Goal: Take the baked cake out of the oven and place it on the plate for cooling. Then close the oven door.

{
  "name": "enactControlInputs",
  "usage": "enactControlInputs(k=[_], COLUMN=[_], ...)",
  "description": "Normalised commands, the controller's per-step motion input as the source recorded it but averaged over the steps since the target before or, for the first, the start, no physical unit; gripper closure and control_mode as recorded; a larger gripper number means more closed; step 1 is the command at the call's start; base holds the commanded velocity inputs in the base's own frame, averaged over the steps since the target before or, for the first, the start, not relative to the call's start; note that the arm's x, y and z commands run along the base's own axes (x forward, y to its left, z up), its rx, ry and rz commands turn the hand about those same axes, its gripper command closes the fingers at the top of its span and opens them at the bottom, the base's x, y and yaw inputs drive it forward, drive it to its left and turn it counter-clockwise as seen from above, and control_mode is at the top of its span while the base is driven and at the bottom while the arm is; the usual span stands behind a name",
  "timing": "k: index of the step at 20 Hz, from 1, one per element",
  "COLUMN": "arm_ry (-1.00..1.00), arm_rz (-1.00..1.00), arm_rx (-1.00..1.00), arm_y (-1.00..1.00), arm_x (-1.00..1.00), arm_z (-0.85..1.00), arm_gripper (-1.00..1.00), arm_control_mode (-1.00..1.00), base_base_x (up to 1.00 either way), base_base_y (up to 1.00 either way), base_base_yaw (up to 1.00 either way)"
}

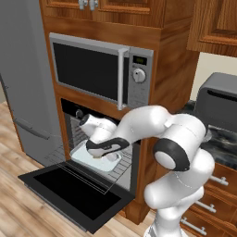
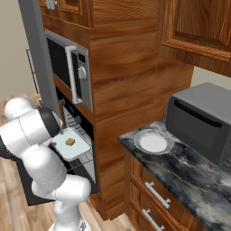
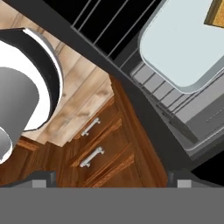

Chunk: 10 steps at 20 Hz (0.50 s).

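oven door (image 1: 76,194) dropped fully open, lying flat out in front of the oven (image 1: 99,139), glass panel facing up

arm bent over the door, hand reaching into the oven mouth, fingers (image 3: 111,179) spread wide with nothing between them, just their dark tips at the bottom of the hand view

pale baking tray (image 2: 71,145) sits on the pulled-out wire rack (image 2: 83,158) inside the oven; baked cake (image 2: 70,141) is a small golden-tan square on the tray, near its middle in the right base view, at the top right corner in the hand view (image 3: 215,14), apart from the fingers

silver microwave (image 1: 102,71) built in above the oven, door shut

further right on the dark marble table (image 2: 189,176): plate (image 2: 153,143), round, white-grey, nothing on it, just in front of the grey toaster box (image 2: 203,122)

wood drawers (image 2: 153,198) with silver handles under the table
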Motion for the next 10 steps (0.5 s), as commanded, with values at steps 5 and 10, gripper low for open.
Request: enactControlInputs(k=[5,10], arm_ry=[-0.06,-0.02], arm_rz=[0.03,0.03], arm_rx=[0.0,0.0], arm_y=[0.03,0.26], arm_x=[0.0,0.0], arm_z=[-0.21,-0.01], arm_gripper=[-1.0,-1.0], arm_control_mode=[-1.0,-1.0], base_base_x=[0.0,0.0], base_base_y=[0.0,0.0], base_base_yaw=[0.0,0.0])
